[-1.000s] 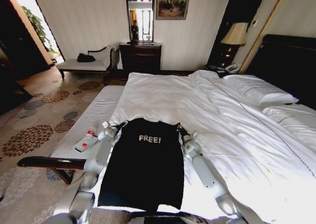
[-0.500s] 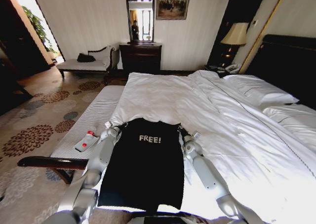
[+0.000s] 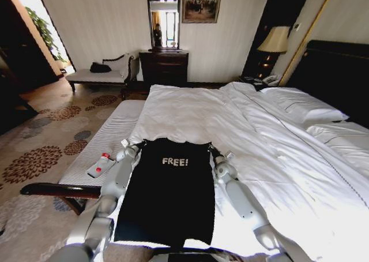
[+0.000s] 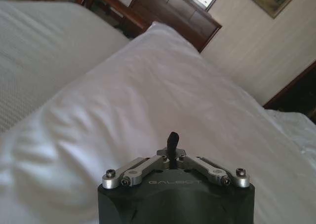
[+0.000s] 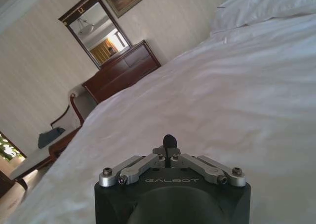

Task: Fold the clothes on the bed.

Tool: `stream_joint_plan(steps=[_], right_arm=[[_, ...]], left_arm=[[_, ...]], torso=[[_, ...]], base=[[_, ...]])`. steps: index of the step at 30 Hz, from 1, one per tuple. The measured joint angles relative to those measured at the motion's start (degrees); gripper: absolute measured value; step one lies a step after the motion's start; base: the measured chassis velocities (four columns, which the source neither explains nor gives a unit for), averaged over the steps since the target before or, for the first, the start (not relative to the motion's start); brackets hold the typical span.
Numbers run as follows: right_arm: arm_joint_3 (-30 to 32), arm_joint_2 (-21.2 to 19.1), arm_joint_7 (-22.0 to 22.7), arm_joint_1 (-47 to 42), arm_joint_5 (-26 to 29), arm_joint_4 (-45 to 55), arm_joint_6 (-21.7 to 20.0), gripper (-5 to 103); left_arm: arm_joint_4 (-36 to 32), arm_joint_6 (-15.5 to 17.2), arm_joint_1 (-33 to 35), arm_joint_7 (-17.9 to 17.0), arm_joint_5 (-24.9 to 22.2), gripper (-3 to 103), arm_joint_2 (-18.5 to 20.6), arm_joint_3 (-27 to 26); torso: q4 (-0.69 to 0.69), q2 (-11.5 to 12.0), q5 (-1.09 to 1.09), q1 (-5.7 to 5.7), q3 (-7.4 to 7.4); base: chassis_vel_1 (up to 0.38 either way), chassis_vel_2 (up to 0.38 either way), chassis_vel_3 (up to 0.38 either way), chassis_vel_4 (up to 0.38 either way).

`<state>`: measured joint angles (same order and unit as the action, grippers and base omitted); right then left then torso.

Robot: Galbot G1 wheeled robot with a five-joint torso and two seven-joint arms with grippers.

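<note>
The clothes (image 3: 170, 193), a black T-shirt with white "FREE!" lettering, lie flat on the white bed (image 3: 242, 129) near its front edge, collar end away from me. My left gripper (image 3: 140, 143) sits at the shirt's far left corner and my right gripper (image 3: 209, 147) at its far right corner. The shirt's top edge runs straight between them. In the left wrist view the left gripper (image 4: 173, 140) has its fingers pressed together over the white duvet. The right gripper (image 5: 170, 141) looks the same in the right wrist view. Each appears shut on a corner of the shirt.
A pale striped bench (image 3: 109, 138) runs along the bed's left side with a small white bottle (image 3: 100, 166) on it. Pillows (image 3: 302, 106) lie at the right by the dark headboard. A dresser (image 3: 164, 66), chaise (image 3: 98, 74) and lamp (image 3: 274, 41) stand by the far wall.
Both grippers rose a little. The shirt lies much as before.
</note>
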<state>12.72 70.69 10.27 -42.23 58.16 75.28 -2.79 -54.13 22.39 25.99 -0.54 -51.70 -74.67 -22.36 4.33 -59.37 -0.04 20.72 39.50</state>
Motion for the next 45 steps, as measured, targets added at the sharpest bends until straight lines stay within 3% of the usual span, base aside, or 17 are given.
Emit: stream_joint_plan(steps=[13, 19, 25, 34, 36, 39, 41, 45], right_arm=[[-8.18, -8.16, -0.05, 10.22, 5.91, 0.01, -1.78, 0], [-11.25, -8.37, 0.14, 17.8, 8.6, -3.45, -1.82, 0], [-12.02, -8.32, 0.17, 18.11, 8.91, -0.92, -1.72, 0], [-7.19, -12.55, 0.61, 6.05, 8.91, 13.72, -1.52, 0], [-4.97, -14.28, 1.92, -0.02, 8.71, 19.58, -1.32, 0], [-3.94, -14.86, 2.99, -4.2, 8.47, 23.14, -1.27, 0], [-2.96, -15.28, 4.91, -8.61, 8.33, 27.18, -1.28, 0], [-2.37, -15.74, 7.69, -12.75, 8.34, 31.02, -1.83, 0]], left_arm=[[-7.0, 0.73, -4.59, -0.18, -6.57, 1, 4.97, 1.23], [-6.09, 0.42, -9.87, -0.04, -9.61, 1, 5.52, 2.26], [-8.49, 0.34, -8.97, -0.05, -11.45, 1, 6.31, 2.78], [-23.63, -0.22, 5.29, -0.46, -14.47, 1, 9.94, 0.93], [-29.44, 0.07, 10.13, -1.19, -15.04, 1, 11.42, 0.3], [-33.43, 0.25, 13.92, -1.73, -15.53, 1, 12.96, -0.72], [-38.33, 0.44, 19.63, -2.3, -15.95, 1, 15.19, -2.45], [-43.28, 0.75, 25.99, -2.86, -15.98, 1, 17.08, -4.73]], torso=[[0.01, 0.0, 0.0, 0.0, 0.0], [-0.01, 0.0, 0.01, 0.02, 0.0], [0.0, 0.0, 0.01, 0.02, -0.01], [-0.05, 0.0, 0.0, 0.0, -0.01], [0.06, 0.0, -0.01, -0.02, -0.03], [0.09, 0.0, 0.03, -0.02, -0.03], [-0.03, -0.01, 0.02, -0.03, -0.03], [-0.04, -0.01, 0.0, -0.03, -0.02]], base=[[0.0, 0.0, 0.0, 0.0], [0.0, 0.0, 0.0, 0.0], [0.0, 0.0, 0.0, 0.0], [0.0, 0.0, 0.0, 0.0], [0.0, 0.0, 0.0, 0.0], [0.0, 0.0, 0.0, 0.0], [0.0, 0.0, 0.0, 0.0], [0.0, 0.0, 0.0, 0.0]])
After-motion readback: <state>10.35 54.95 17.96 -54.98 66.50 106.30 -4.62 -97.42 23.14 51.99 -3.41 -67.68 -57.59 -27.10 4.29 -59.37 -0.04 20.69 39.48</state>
